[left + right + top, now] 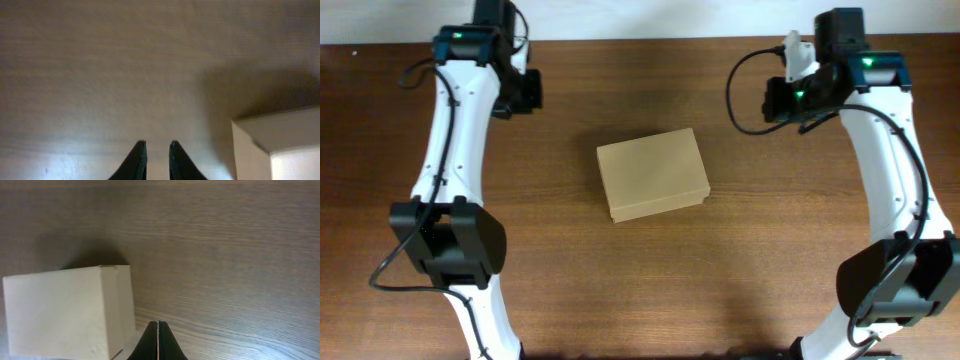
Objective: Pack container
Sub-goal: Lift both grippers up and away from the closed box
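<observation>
The container [653, 175], a plain tan cardboard box with its lid down, lies in the middle of the wooden table. My left gripper [525, 95] hangs at the back left, well away from the box. In the left wrist view its jaws [158, 145] stand slightly apart with only bare table between them, and the container's corner [280, 145] shows at the lower right. My right gripper [782, 100] hangs at the back right. In the right wrist view that gripper [158, 324] has its fingers pressed together, holding nothing, with the container [65, 310] to its left.
The brown wooden table [650, 290] stretches all round the box. Both arms' bases and cables stand along the left and right sides near the front edge.
</observation>
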Controlling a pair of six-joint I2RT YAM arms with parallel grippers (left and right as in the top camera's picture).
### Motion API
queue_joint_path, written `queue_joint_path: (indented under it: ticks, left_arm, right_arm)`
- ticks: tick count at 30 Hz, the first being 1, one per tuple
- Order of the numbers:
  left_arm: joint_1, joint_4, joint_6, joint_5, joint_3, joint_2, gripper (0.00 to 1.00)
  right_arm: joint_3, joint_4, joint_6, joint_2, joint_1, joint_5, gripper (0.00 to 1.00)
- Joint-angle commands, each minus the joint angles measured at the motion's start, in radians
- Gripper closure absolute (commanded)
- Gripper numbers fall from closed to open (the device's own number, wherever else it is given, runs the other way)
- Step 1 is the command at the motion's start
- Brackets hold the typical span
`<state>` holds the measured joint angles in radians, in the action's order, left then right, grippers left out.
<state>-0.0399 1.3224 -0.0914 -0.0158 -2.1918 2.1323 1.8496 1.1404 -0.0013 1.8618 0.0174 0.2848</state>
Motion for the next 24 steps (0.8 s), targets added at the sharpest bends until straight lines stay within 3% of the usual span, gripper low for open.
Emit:
queue_joint_path:
  ticks: [1,5,10,16,24]
  left_arm:
    - [0.041,-0.019,-0.006,-0.003,-0.010,-0.021,0.85]
    - [0.058,0.012,-0.005,0.058,-0.009,-0.019,0.98]
    - [0.045,0.024,-0.006,0.151,0.054,-0.010,0.98]
    - [-0.015,0.012,-0.006,0.251,0.254,-0.007,0.98]
    - [-0.119,-0.074,-0.006,0.373,0.402,-0.007,0.98]
  right_arm:
    - [0.011,0.005,0.003,-0.008,0.042,-0.013,0.96]
    - [0.009,0.031,0.002,-0.008,0.069,-0.027,0.96]
    - [0.007,0.031,0.003,-0.008,0.070,-0.089,0.96]
    - [0.007,0.029,0.003,-0.008,0.070,-0.093,0.96]
    - [0.006,0.030,0.003,-0.008,0.070,-0.106,0.96]
